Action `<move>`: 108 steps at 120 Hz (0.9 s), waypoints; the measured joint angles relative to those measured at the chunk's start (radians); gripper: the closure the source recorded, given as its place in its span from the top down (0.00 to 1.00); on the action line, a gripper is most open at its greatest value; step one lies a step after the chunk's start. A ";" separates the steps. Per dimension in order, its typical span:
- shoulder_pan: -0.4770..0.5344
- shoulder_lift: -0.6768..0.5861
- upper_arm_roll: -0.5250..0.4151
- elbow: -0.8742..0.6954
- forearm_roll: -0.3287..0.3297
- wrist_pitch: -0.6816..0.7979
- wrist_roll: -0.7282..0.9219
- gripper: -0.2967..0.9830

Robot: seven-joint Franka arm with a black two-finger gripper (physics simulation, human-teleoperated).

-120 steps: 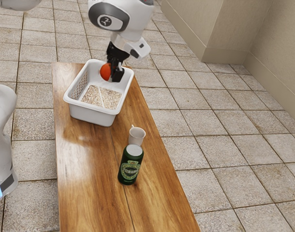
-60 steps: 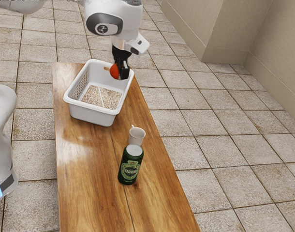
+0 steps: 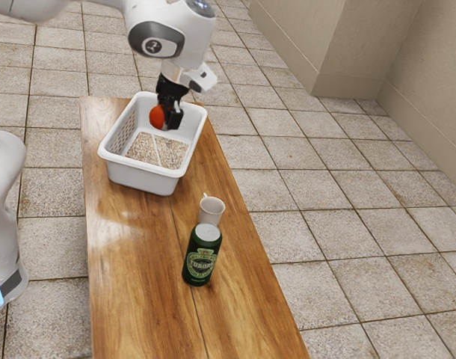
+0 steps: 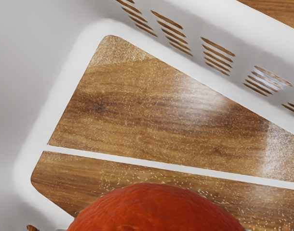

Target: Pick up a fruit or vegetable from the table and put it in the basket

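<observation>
- At the wooden table's [image 3: 138,299] far end, a white basket [image 3: 142,179]
- Above its inside, a round red-orange fruit [image 3: 157,117]
- Right of that, the gripper [image 3: 167,122], jaws gripping it
- Near right, a green Tuborg can [image 3: 202,258]
- Just beyond, a white cup [image 3: 211,211]

A round orange-red fruit [image 3: 156,117] hangs over the upright white slotted basket [image 3: 142,179].

Swung the black two-finger gripper [image 3: 167,122] first toward the exterior view's right, near the rim of the white rectangular plastic basket [image 3: 142,173], then back past its earlier spot toward the view's left. Carried the round red-orange fruit [image 3: 157,117] along, away from that rim and farther in over the basket, probably a little lower too, though hard to judge from this angle. Tilted more than half a second ago.
</observation>
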 joint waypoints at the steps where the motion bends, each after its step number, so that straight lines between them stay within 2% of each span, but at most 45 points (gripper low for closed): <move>1: 0.001 -0.002 0.000 -0.001 -0.001 -0.005 0.000 0.52; 46: 0.008 -0.010 -0.001 -0.062 -0.023 -0.064 0.004 0.52; 59: 0.009 -0.007 0.000 -0.069 -0.042 -0.067 0.006 0.64; 72: 0.010 -0.004 -0.001 -0.066 -0.054 -0.071 0.007 0.70; 80: 0.005 0.092 -0.012 0.145 -0.074 -0.133 0.009 0.72; 89: -0.001 0.257 -0.035 0.490 -0.187 -0.238 0.024 0.73; 98: -0.026 0.304 -0.087 0.623 -0.275 -0.318 0.037 0.74; 102: -0.083 0.310 -0.065 0.666 -0.304 -0.347 0.041 0.74; 108: -0.244 0.318 0.052 0.720 -0.332 -0.379 0.041 0.74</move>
